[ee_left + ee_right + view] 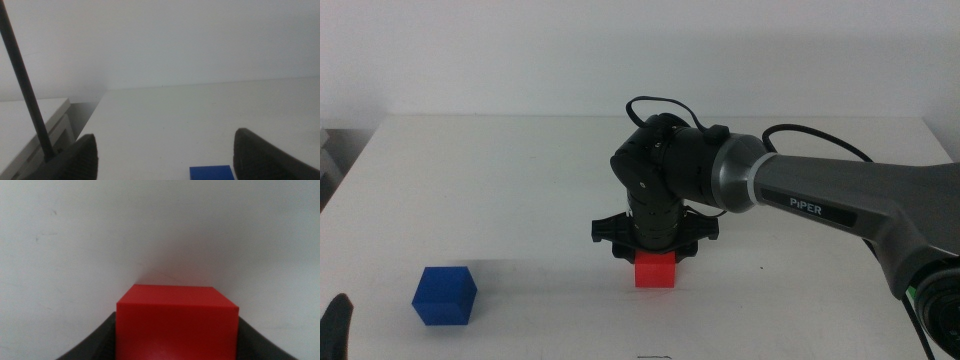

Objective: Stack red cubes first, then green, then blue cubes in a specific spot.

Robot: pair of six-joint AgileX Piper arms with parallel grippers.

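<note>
The red cube (655,271) sits at the table's middle front, on or just above the white top. My right gripper (655,260) points down over it. In the right wrist view the red cube (175,315) fills the space between the two dark jaws, which are opening; the gripper (176,347) is letting go of it. The blue cube (445,296) rests at the front left and also shows in the left wrist view (212,173). My left gripper (165,160) is open and empty, and waits at the bottom left corner (334,325). The green cube is mostly hidden behind the right arm.
The white tabletop (520,180) ends at its left edge next to a pale object (45,130). A black cable (25,85) crosses the left wrist view. The right arm's grey link (840,205) spans the right half of the table.
</note>
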